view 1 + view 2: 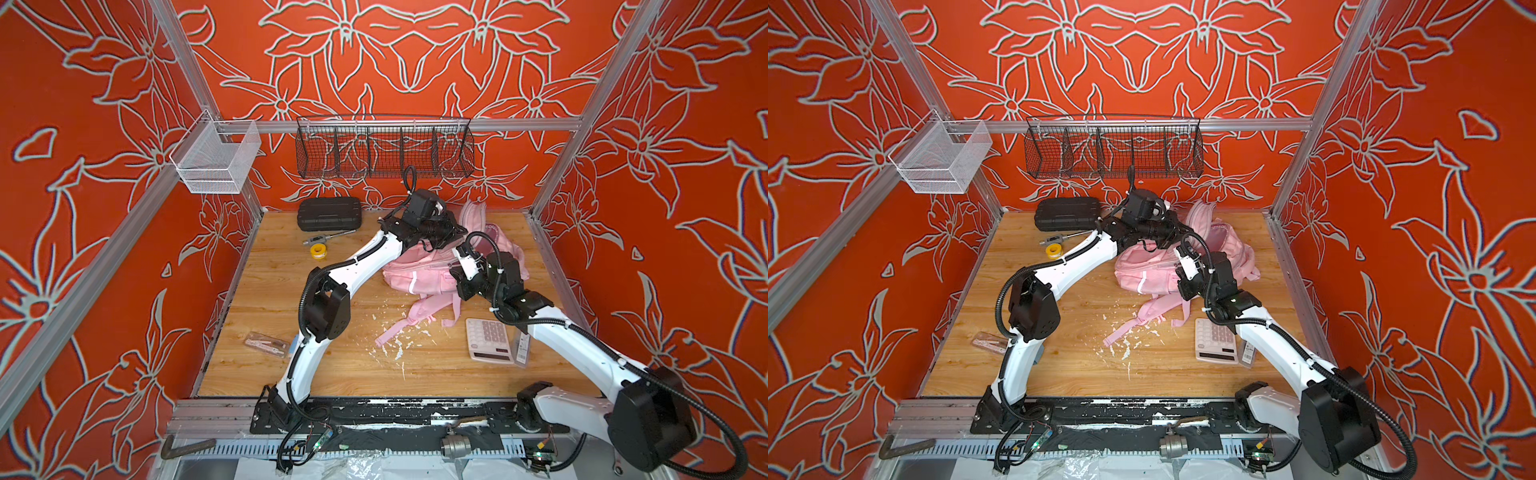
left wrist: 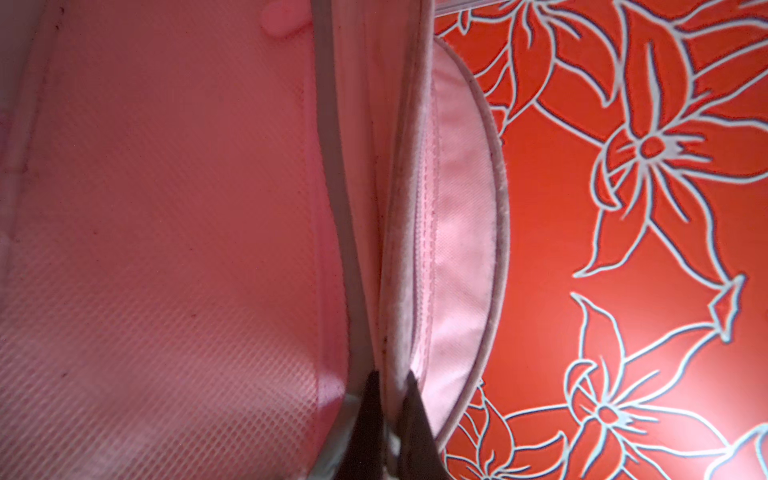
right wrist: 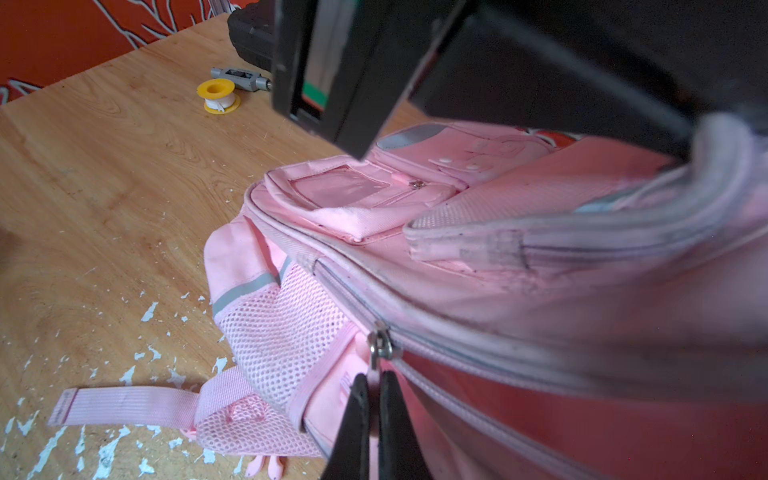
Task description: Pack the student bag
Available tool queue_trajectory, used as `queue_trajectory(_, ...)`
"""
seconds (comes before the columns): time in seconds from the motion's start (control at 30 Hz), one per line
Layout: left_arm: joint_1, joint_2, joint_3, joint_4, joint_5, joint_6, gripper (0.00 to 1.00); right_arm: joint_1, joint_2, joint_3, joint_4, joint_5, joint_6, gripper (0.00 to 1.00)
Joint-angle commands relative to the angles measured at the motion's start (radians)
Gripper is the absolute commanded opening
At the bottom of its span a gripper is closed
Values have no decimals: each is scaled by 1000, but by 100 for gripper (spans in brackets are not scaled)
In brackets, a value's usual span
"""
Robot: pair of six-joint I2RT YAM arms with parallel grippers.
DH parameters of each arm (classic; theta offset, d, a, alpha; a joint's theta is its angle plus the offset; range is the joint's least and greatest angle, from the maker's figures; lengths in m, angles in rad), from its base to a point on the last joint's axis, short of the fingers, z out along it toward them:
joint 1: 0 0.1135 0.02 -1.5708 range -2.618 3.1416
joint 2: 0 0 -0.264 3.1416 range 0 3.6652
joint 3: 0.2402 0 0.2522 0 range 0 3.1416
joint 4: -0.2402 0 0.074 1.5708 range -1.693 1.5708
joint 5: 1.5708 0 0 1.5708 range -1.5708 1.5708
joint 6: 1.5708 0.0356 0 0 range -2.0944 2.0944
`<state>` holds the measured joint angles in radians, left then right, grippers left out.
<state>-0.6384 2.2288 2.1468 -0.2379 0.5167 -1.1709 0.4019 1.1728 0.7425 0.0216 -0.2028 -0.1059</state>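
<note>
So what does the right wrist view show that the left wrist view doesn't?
Only right wrist: the right gripper shut on the zipper pull, the side mesh pocket, the table with a yellow tape roll. Both: the left gripper pinching a fabric rim, beside a pink mesh panel, and the pink student bag.

In both top views the left arm (image 1: 424,220) hides part of the student bag (image 1: 415,274), and the right arm (image 1: 505,291) covers a corner of the calculator (image 1: 486,340). The clear packet (image 1: 266,344) is too small to tell what is inside. In the right wrist view the bag runs off the edge, and the right gripper (image 3: 375,376) shows only two dark tips, with the end of the zipper pull (image 3: 376,358) hidden between them.
</note>
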Motion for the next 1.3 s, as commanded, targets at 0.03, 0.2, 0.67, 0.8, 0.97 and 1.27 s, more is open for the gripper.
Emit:
queue_trajectory(0.03, -6, 12, 55, 273, -40, -76, 0, 62, 13, -17, 135, -115, 38, 0)
queue_trajectory(0.2, -4, 22, 86, 271, -35, -80, 0, 71, 20, -38, 162, -154, -14, 0)
queue_trajectory(0.67, -5, 34, 95, 300, -7, -82, 0, 82, 96, -17, 193, -225, 4, 0)
queue_trajectory(0.8, 3, 17, 91, 230, 54, -14, 0, 82, 87, -13, 186, -210, 16, 0)
queue_trajectory(0.97, 30, -63, 79, -144, 120, 320, 0, 81, 47, 12, 115, -180, 38, 19)
queue_trajectory(1.27, 125, -186, -55, -446, 60, 644, 0, 68, -72, 88, -75, -158, 5, 54)
